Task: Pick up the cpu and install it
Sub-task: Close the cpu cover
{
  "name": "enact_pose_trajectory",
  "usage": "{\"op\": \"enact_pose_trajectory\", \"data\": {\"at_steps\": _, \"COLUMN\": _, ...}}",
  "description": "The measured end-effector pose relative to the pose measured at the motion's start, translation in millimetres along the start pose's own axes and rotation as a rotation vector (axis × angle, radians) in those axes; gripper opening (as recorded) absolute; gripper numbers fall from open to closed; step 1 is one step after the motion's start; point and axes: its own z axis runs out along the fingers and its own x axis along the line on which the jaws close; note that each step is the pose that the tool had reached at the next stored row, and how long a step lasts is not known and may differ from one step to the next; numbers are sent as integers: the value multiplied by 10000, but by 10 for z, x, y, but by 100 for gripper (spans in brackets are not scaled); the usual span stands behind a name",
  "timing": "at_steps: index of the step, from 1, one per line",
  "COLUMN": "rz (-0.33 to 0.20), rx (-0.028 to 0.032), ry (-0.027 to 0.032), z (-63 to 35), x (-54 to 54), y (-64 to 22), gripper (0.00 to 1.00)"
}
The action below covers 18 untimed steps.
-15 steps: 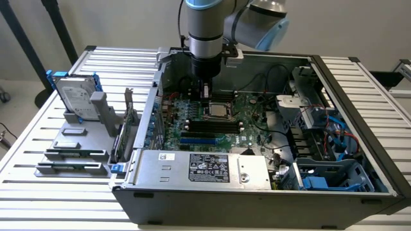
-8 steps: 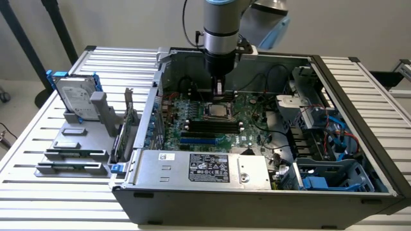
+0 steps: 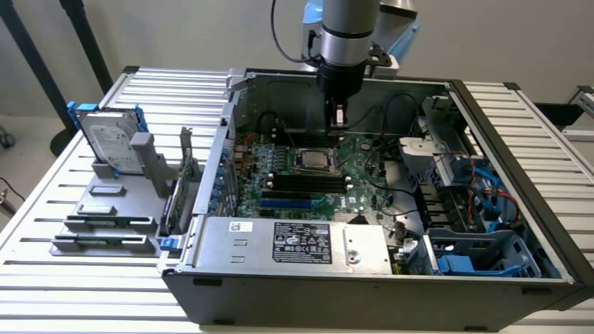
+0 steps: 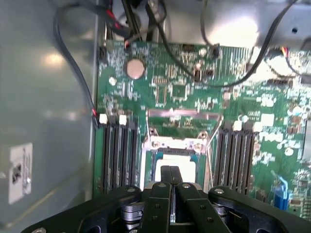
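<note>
Green motherboard [image 3: 357, 156] lies on the floor of an open computer case [image 3: 371, 292], which sits on a slatted metal worktop [image 3: 55, 292]. The silver-topped cpu [image 3: 314, 158] lies flat in the socket near the board's middle. In the exterior view, black memory slots [image 3: 302, 182] run just beside it at six o'clock. The claw [image 3: 337, 124] hangs above the board at one o'clock from the cpu, its fingers clenched together and gripping nothing. In the wrist view the claw [image 4: 171, 170] partly covers the pale cpu [image 4: 188, 169]. At nine o'clock from the case, a hard drive [image 3: 110, 139] in a blue frame stands upright on a grey rack [image 3: 149, 163].
</note>
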Motion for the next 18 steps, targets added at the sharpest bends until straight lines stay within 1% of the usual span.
{"op": "enact_pose_trajectory", "data": {"at_steps": 4, "rz": 3, "rx": 65, "ry": 12, "z": -76, "x": -3, "y": 186, "gripper": 11}}
{"op": "enact_pose_trajectory", "data": {"at_steps": 8, "rz": 5, "rx": 109, "ry": 18, "z": -140, "x": -6, "y": 370, "gripper": 11}}
{"op": "enact_pose_trajectory", "data": {"at_steps": 15, "rz": 6, "rx": 142, "ry": 19, "z": -143, "x": -15, "y": 679, "gripper": 11}}
{"op": "enact_pose_trajectory", "data": {"at_steps": 16, "rz": 6, "rx": 141, "ry": 22, "z": -132, "x": -16, "y": 703, "gripper": 11}}
{"op": "enact_pose_trajectory", "data": {"at_steps": 18, "rz": 4, "rx": 141, "ry": 15, "z": -96, "x": -18, "y": 720, "gripper": 11}}
